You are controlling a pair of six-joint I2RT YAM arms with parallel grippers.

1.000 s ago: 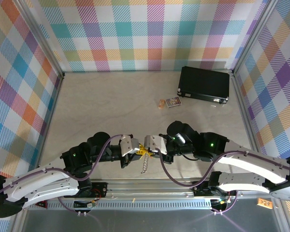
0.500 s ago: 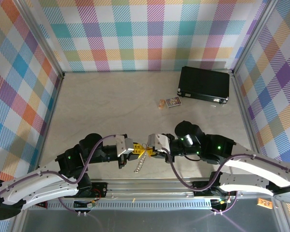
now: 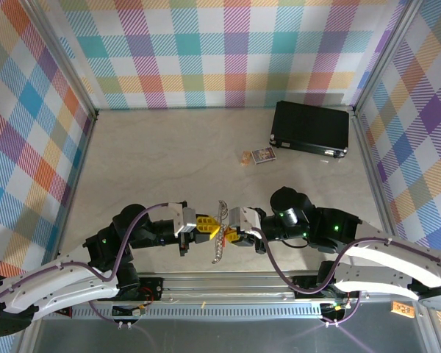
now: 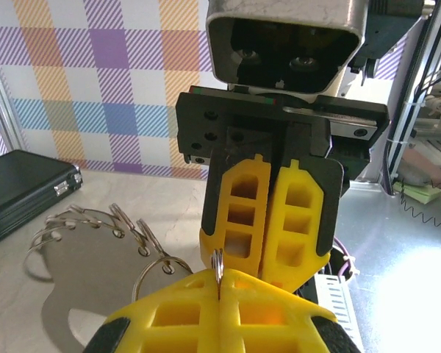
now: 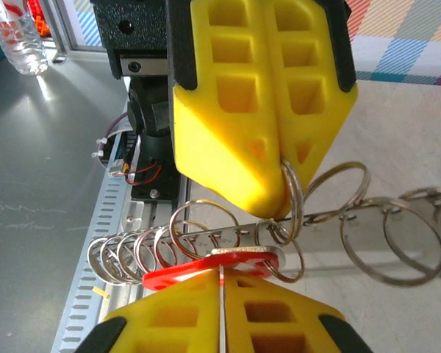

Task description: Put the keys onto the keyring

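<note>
The two end effectors meet tip to tip above the near edge of the surface [image 3: 169,162]. The left end effector [image 3: 208,229] is clenched on one thin ring of the keyring [image 5: 206,237], which is held in the air between them. The right end effector [image 5: 221,278] grasps the key [image 5: 178,278] by its red head, just at the rings.

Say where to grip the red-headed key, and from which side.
Grip the key by its red head, from the side away from the keyring: the head is its widest part, leaving the metal end free toward the rings. The right pincer holds it so.
</note>
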